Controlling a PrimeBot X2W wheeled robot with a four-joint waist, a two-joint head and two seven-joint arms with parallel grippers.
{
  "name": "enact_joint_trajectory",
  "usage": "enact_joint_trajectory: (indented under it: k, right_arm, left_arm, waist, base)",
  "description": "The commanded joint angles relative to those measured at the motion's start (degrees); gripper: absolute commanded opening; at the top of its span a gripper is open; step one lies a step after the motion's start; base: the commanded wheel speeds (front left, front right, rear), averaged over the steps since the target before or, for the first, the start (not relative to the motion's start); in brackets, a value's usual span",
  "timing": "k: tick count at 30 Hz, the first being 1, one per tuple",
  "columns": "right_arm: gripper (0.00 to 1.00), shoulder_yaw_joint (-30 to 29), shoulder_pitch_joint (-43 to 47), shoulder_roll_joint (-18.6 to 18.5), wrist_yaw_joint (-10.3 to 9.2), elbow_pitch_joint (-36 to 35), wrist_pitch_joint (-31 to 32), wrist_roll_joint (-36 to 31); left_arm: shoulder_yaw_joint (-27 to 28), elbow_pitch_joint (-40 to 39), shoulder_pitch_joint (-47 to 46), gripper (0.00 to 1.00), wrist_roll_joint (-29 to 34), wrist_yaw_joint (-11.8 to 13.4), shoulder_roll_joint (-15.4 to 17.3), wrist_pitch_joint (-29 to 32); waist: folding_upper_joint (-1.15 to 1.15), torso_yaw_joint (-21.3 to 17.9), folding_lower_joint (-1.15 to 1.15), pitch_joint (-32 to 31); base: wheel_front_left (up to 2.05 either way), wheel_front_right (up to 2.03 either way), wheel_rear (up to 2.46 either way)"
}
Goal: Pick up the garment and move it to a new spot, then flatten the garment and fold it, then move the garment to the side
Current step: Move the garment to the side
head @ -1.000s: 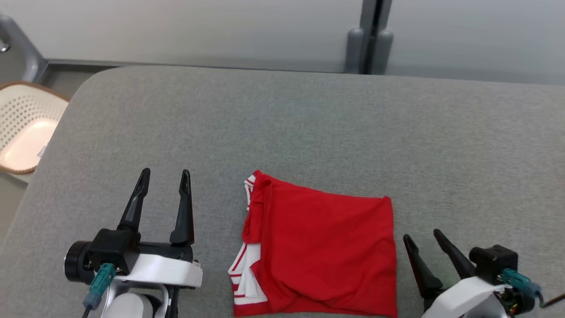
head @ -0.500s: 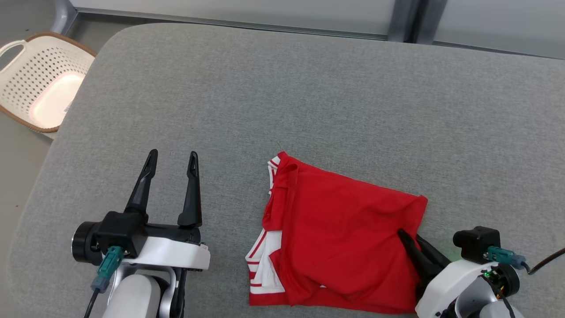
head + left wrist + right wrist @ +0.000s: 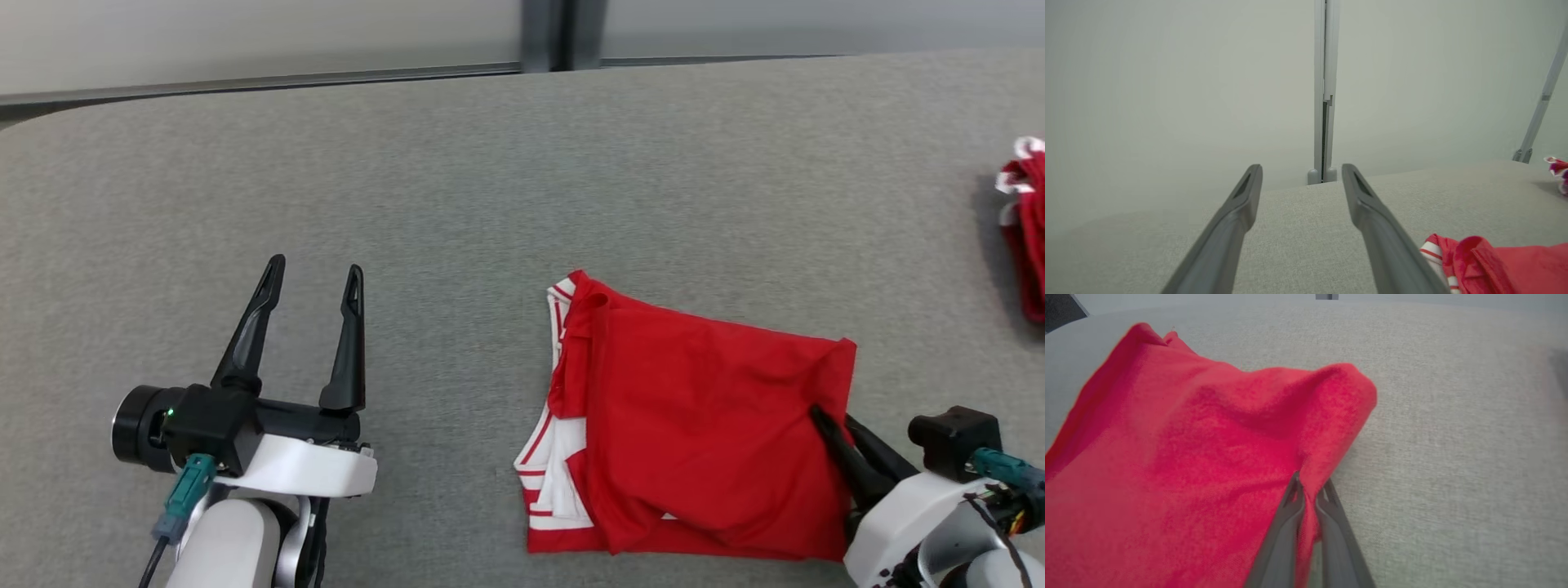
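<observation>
A folded red garment (image 3: 694,425) with white-striped trim lies on the grey padded table (image 3: 490,204), right of centre near the front edge. My right gripper (image 3: 826,419) is shut on the garment's right edge; in the right wrist view the two fingers pinch a fold of the red garment (image 3: 1208,449) at my right gripper (image 3: 1310,484), and the cloth bunches up there. My left gripper (image 3: 314,273) stands open over bare table to the left of the garment, holding nothing. In the left wrist view my left gripper (image 3: 1302,171) points at the far wall, with the garment (image 3: 1502,265) at the lower right.
Another red and white garment (image 3: 1024,229) lies at the table's right edge, also seen as a red and white garment (image 3: 1557,171) in the left wrist view. A pale wall with a grey post (image 3: 547,33) stands behind the table.
My right gripper has gone from open beside the garment to shut on its right edge. The head camera has turned right, so the basket left the picture and a second garment came in.
</observation>
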Motion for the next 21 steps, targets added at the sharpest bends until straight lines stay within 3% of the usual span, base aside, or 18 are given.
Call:
enact_joint_trajectory:
  k: [1, 7, 12, 16, 21]
  right_arm:
    - [0.0, -0.62, -0.01, -1.09, -0.13, -0.34, -0.66, -0.36]
    - [0.0, -2.11, -3.17, -3.6, -0.12, -0.33, -1.68, 0.18]
    - [0.0, -3.83, -10.76, -5.19, -0.12, 1.28, -3.2, 1.12]
    - [0.0, -5.05, -17.92, -7.41, -0.12, 4.59, -4.77, 1.66]
    - [0.0, -8.1, -25.14, -12.83, -0.13, 8.93, -7.18, 2.71]
  left_arm:
    - [-0.25, -0.23, -1.15, 1.0, 0.53, -0.35, 0.58, -0.1]
    - [-1.91, -0.89, -2.52, 1.0, 1.13, -1.06, 0.94, 1.17]
    - [-2.83, -1.93, -4.96, 1.0, 1.68, -1.55, 1.44, 2.43]
    - [-3.71, -2.75, -7.39, 1.0, 2.37, -2.11, 1.73, 3.42]
    - [-4.86, -3.36, -9.59, 1.0, 2.99, -2.54, 1.92, 4.19]
  waist:
    - [0.0, -5.54, 0.0, 0.08]
    - [0.0, -9.77, 0.0, 1.43]
    - [0.0, -12.57, 0.0, 4.34]
    - [0.0, -12.58, 0.0, 7.16]
    - [0.0, -10.84, 0.0, 10.84]
  base:
    - [0.0, 0.0, 0.0]
    - [0.0, 0.0, 0.0]
    - [0.0, 0.0, 0.0]
    - [0.0, 0.0, 0.0]
    - [0.0, 0.0, 0.0]
